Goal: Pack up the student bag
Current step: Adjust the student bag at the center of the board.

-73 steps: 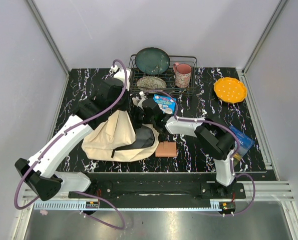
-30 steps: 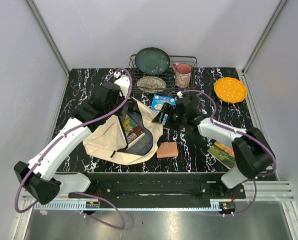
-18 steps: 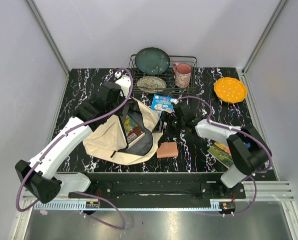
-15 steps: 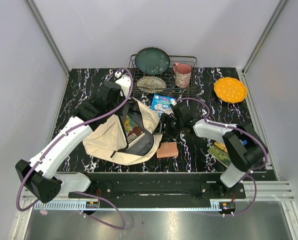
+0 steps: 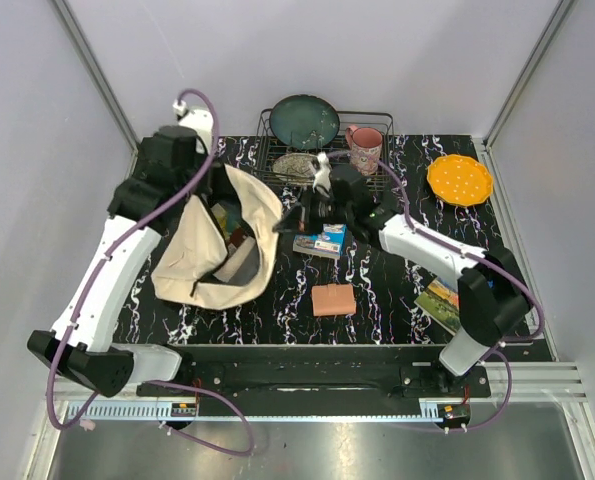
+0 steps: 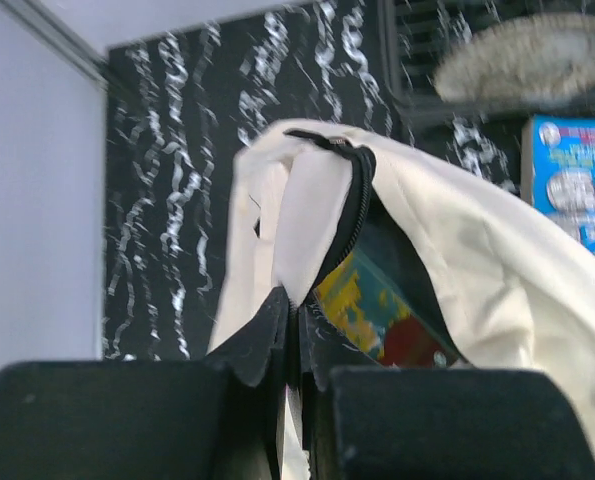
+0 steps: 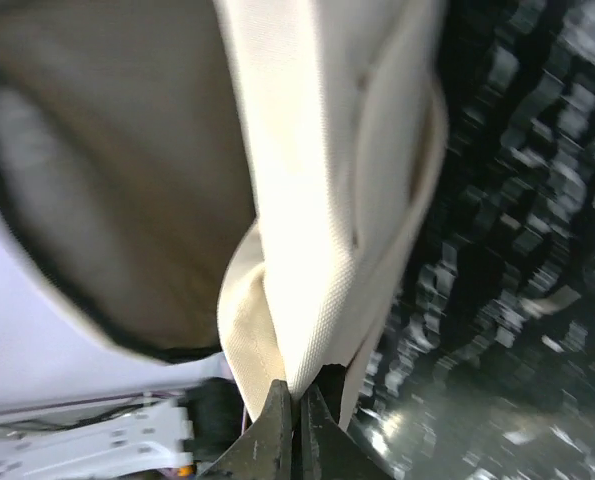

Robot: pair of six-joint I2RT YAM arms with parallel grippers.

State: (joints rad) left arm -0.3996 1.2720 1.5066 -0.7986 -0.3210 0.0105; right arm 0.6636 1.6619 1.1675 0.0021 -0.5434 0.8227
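Observation:
The cream student bag (image 5: 202,265) lies at the left of the table with its mouth held open. My left gripper (image 5: 213,186) is shut on the bag's back rim by the black zipper (image 6: 355,200); in the left wrist view it (image 6: 295,325) pinches the cream cloth (image 6: 457,240). My right gripper (image 5: 289,217) is shut on the bag's right edge; in the right wrist view it (image 7: 297,398) pinches a fold of cream canvas (image 7: 297,200). A colourful book (image 6: 377,310) sits inside the bag (image 5: 233,232).
A blue booklet (image 5: 322,240) lies on the table right of the bag, a pink block (image 5: 332,299) in front of it. A green book (image 5: 439,303) lies at the right. A wire rack (image 5: 377,180) with plates and a pink mug (image 5: 365,148) stands at the back, an orange plate (image 5: 459,180) beside it.
The left gripper has pulled the bag's rim up and to the back left. The right gripper has left the blue booklet on the table and closed on the bag's right edge.

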